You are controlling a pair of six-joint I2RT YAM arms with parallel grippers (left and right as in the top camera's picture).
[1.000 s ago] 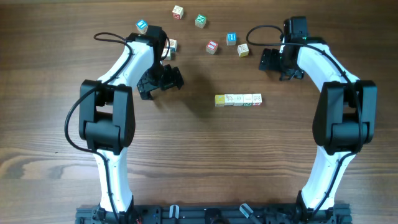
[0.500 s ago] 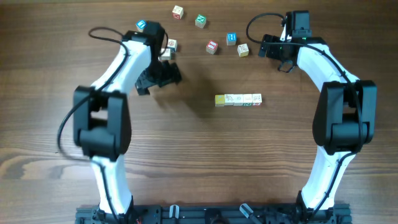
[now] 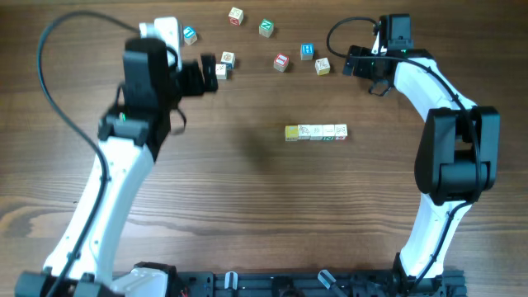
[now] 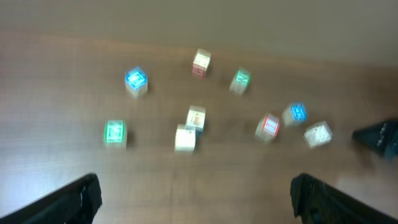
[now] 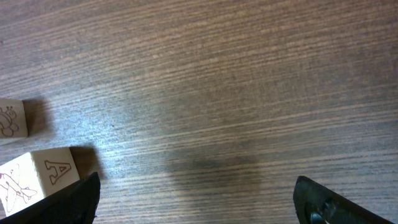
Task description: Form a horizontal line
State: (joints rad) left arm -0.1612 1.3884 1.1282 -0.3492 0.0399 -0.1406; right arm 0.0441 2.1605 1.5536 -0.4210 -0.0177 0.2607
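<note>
The horizontal line [image 3: 316, 132] is a short straight row of tiny cubes at mid-table: a yellow one on its left end, the rest whitish with green and red marks. It shows in neither wrist view. My left gripper [image 3: 210, 73] is raised above the far left of the table, open and empty, over two pale loose cubes [image 3: 223, 65]. In its blurred wrist view [image 4: 196, 205] the jaws stand wide apart. My right gripper [image 3: 350, 64] [image 5: 202, 208] is open and empty, low over the table, just right of a cream cube [image 3: 322, 66].
Loose cubes lie along the far side: blue [image 3: 189, 35], cream [image 3: 236, 15], green [image 3: 266, 27], red [image 3: 281, 62], blue [image 3: 307, 52]. The left wrist view also shows a green cube [image 4: 114, 132]. A letter "A" cube [image 5: 43, 174] and another pale cube [image 5: 12, 118] lie by my right gripper's left finger.
My left arm has lifted and swung up and to the left, its gripper now higher above the far-left cubes. My right gripper moved toward the far side earlier, then stayed still.
</note>
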